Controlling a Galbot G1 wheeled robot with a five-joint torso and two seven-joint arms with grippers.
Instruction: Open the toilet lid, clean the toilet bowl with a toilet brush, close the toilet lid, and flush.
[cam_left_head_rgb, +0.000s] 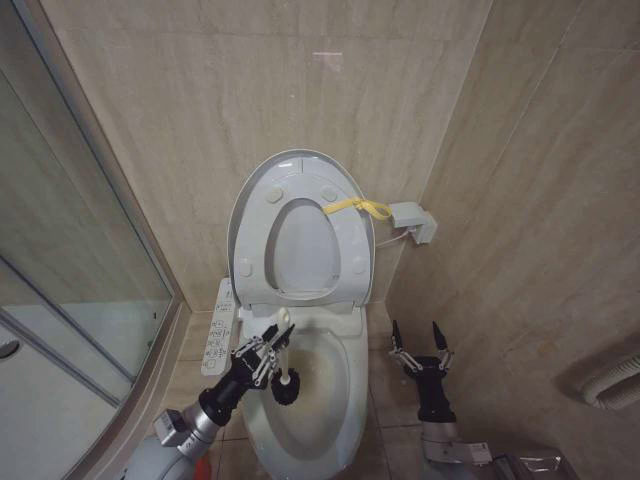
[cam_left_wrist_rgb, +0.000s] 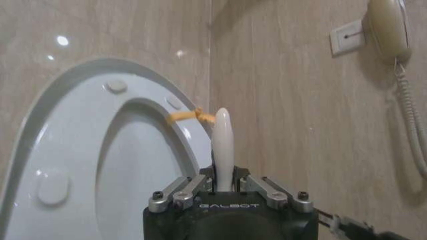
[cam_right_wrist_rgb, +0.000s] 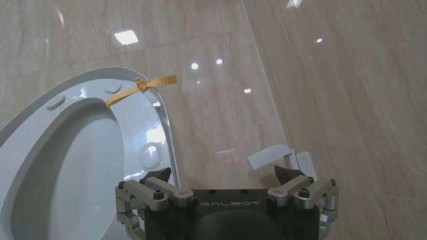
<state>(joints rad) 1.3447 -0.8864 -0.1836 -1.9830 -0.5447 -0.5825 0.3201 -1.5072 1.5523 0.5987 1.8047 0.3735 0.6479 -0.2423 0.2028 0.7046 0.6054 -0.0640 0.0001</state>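
The toilet lid (cam_left_head_rgb: 300, 250) stands upright against the wall, with the seat ring (cam_left_head_rgb: 262, 225) raised against it and a yellow strap (cam_left_head_rgb: 356, 207) at its edge. Below lies the toilet bowl (cam_left_head_rgb: 320, 420), its inside stained yellowish. My left gripper (cam_left_head_rgb: 266, 352) is over the bowl's left rim, shut on the white handle of the toilet brush (cam_left_head_rgb: 286, 388), whose dark head is down inside the bowl. The left wrist view shows the handle (cam_left_wrist_rgb: 222, 145) clamped between the jaws, with the lid (cam_left_wrist_rgb: 67, 150) behind. My right gripper (cam_left_head_rgb: 420, 345) hangs open to the right of the bowl; in its wrist view the gripper (cam_right_wrist_rgb: 223, 174) holds nothing.
A button panel (cam_left_head_rgb: 220, 335) sits on the bowl's left side. A glass shower door (cam_left_head_rgb: 60, 250) closes off the left. A white box (cam_left_head_rgb: 413, 222) is fixed to the right wall near the strap. A wall phone (cam_left_wrist_rgb: 390, 30) and a socket (cam_left_wrist_rgb: 347, 37) are higher up.
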